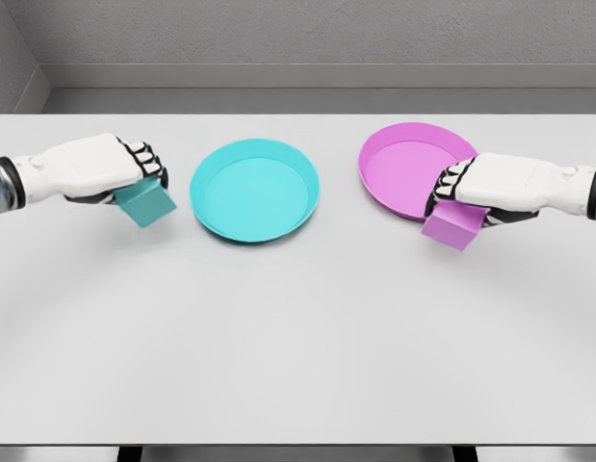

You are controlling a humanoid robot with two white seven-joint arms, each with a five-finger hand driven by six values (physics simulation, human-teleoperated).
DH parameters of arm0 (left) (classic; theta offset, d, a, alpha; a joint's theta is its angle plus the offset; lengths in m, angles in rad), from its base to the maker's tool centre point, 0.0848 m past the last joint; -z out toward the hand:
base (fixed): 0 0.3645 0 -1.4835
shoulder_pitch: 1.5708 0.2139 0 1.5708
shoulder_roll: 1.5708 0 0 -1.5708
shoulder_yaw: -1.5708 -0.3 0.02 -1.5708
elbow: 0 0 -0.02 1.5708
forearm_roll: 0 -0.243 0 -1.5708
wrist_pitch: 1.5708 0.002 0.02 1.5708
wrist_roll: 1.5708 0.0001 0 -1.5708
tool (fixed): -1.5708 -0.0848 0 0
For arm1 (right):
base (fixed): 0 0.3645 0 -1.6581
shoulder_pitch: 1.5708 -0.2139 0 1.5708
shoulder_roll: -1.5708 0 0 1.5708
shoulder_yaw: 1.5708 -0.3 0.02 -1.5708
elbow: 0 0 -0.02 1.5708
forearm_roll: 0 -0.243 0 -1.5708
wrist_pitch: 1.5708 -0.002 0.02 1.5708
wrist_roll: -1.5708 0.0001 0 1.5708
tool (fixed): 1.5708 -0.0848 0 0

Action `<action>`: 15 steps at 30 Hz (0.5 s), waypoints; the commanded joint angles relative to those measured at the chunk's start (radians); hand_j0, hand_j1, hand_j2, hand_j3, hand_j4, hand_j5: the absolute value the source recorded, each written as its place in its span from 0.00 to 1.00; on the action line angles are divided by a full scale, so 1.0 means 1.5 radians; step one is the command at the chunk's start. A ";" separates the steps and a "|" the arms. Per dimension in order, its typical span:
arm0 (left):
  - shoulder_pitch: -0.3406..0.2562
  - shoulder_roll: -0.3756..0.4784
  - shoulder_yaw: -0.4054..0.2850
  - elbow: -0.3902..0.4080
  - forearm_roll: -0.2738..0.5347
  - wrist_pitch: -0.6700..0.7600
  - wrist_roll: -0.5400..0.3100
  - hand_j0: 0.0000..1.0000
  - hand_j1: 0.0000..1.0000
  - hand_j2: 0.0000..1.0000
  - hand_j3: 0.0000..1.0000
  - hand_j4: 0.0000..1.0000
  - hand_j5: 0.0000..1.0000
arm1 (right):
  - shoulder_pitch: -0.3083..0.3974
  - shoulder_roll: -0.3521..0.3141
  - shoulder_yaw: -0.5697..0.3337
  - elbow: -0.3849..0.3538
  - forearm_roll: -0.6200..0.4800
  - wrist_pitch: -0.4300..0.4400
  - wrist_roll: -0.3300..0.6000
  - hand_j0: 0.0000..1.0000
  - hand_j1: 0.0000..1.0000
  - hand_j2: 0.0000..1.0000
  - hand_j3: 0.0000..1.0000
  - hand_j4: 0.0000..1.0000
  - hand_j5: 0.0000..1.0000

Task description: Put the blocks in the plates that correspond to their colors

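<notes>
Two hands each grip a block over the white table [298, 356] — the left hand [100, 166] curled around the teal block [146, 203] just left of the teal plate [254, 190], the right hand [495, 185] clasping the pink block [453, 226] at the near right rim of the pink plate [405, 168].

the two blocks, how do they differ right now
The teal block is in the left hand, beside the teal plate; the pink block is in the right hand, overlapping the pink plate's rim. Both are gripped, neither in its plate.
</notes>
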 commanded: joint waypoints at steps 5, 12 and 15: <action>-0.016 -0.067 -0.006 0.000 0.003 0.001 0.000 0.37 0.37 0.37 0.37 0.37 0.37 | -0.001 0.004 0.001 0.010 -0.002 0.022 -0.001 0.56 0.56 0.56 0.56 0.56 0.56; -0.033 -0.118 -0.027 0.013 -0.006 0.001 -0.005 0.37 0.37 0.37 0.37 0.37 0.37 | -0.030 0.032 0.001 0.051 -0.002 0.025 0.000 0.56 0.56 0.56 0.56 0.56 0.56; -0.064 -0.147 -0.055 0.055 -0.009 0.001 -0.006 0.37 0.37 0.37 0.37 0.37 0.37 | -0.035 0.045 0.002 0.073 -0.002 0.025 0.000 0.56 0.56 0.56 0.56 0.56 0.56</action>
